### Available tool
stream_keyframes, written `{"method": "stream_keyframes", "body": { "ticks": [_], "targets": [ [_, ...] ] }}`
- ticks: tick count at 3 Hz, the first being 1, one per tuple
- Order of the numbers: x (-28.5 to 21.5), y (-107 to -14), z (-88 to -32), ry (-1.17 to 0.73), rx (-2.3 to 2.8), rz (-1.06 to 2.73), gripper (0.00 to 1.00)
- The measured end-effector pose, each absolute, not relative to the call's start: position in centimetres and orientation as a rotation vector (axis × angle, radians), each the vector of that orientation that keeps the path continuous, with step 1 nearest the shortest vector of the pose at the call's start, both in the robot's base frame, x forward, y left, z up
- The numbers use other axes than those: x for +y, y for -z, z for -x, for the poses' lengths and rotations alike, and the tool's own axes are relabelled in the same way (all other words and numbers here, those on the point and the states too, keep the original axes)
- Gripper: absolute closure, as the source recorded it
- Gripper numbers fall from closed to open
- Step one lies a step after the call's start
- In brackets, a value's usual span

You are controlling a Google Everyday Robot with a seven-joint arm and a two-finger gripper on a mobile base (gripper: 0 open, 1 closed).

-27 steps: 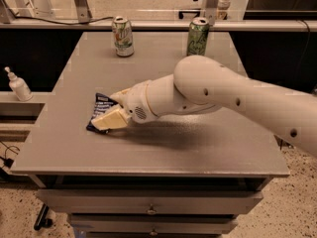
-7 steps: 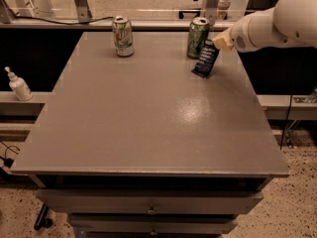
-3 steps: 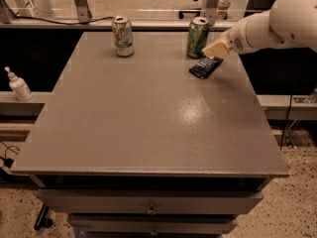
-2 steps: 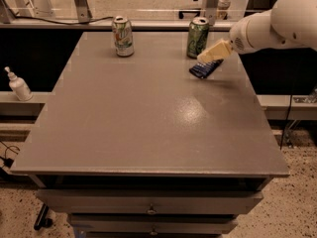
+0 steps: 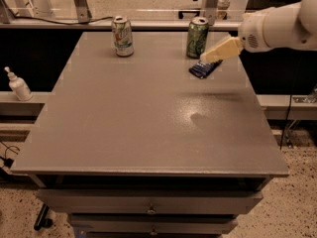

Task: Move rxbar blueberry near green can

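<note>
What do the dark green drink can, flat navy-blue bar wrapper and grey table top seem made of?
Dark green drink can: probably aluminium, silver top. Flat navy-blue bar wrapper: likely plastic film, thin, lies flat. Grey table top: laminate or coated metal, unclear; soft glare. The cream gripper hangs over the wrapper's far end.

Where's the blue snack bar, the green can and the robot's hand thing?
rxbar blueberry (image 5: 202,71): camera view, middle of the wrapper.
green can (image 5: 197,38): camera view, middle of its side.
gripper (image 5: 205,58): camera view, its tip, over the bar, beside the can.
</note>
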State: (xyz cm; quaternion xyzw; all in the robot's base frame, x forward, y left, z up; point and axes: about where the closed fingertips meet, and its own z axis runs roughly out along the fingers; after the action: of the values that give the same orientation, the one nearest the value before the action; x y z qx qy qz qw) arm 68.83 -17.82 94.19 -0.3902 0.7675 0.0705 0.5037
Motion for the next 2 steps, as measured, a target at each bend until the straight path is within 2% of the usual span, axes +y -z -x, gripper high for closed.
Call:
{"method": "stream_keyframes", "body": {
  "ticks": [2],
  "targets": [
    [-20.4,-97.3,-61.7,-0.416,1.718,1.024,0.0]
  ]
}}
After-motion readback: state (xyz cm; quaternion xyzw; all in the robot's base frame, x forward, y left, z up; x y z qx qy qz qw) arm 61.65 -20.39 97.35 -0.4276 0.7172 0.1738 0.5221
